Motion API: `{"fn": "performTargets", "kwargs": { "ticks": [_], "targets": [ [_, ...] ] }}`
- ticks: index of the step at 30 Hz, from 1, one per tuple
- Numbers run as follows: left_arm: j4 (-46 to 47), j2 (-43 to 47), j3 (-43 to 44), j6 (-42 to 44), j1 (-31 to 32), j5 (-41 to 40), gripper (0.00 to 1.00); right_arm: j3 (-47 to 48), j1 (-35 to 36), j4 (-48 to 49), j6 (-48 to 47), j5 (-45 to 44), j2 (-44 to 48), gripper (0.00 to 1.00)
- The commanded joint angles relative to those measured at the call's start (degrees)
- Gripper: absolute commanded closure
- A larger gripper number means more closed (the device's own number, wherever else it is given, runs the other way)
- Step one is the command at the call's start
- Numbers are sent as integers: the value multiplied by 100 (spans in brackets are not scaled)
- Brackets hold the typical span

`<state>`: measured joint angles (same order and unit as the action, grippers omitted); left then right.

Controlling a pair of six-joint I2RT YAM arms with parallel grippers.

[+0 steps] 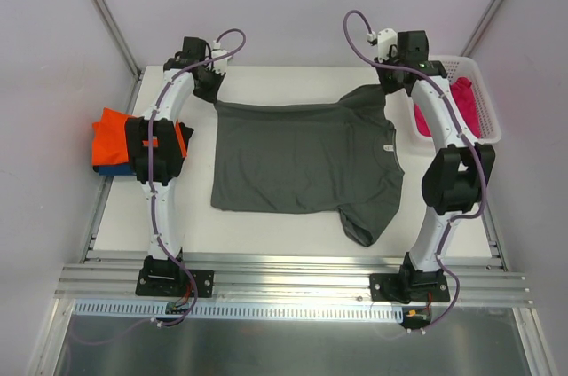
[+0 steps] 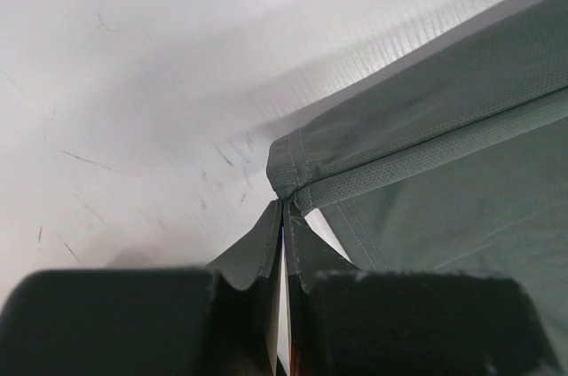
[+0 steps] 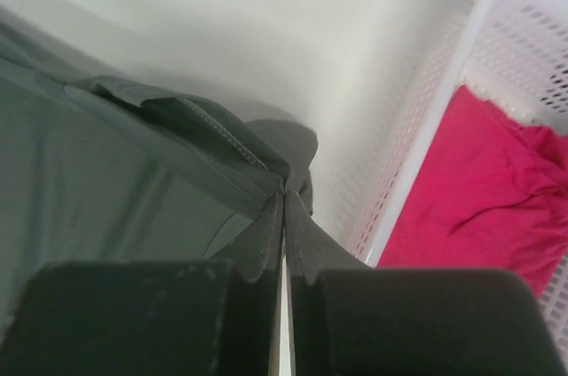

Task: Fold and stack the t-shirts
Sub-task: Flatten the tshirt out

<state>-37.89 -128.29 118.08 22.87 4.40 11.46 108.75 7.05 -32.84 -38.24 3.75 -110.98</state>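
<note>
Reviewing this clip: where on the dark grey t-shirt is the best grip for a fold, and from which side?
The two far corners, from the far side: the dark grey t-shirt lies flat, hem left, collar right. The left tool is shut on the far hem corner, the right tool on the far sleeve. That probably suits folding nearward.

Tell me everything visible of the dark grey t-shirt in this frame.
The dark grey t-shirt is soft, plain knit cloth with stitched hems. It is spread open and nearly flat on the white table, hem toward the left arm, collar with a small white label toward the right arm. One short sleeve sticks out toward the arm bases. The left gripper pinches its far hem corner, and the right gripper pinches the bunched far sleeve.
</note>
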Motion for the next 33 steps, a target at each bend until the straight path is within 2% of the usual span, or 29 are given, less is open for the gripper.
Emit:
{"fn": "performTargets", "kwargs": {
  "ticks": [1, 6, 12, 27, 30, 33],
  "targets": [
    [80, 480, 13, -73, -62, 40, 100, -406, 60, -91, 19, 73, 340, 99],
    [89, 542, -31, 42, -97, -4, 100, -802, 25, 23, -263, -120, 270, 99],
    [80, 656, -119, 130, -150, 14, 100, -654, -2, -134, -281, -190, 173, 99],
    [80, 665, -189, 95, -203, 242, 100, -1295, 112, -276, -140, -586, 1236, 99],
    [80, 630, -198, 59, -194, 295, 100, -1277, 147, -188, -140, -603, 1158, 99],
    [80, 621, -189, 33, -194, 304, 100, -997, 174, -170, -166, -533, 703, 99]
  ]
}}
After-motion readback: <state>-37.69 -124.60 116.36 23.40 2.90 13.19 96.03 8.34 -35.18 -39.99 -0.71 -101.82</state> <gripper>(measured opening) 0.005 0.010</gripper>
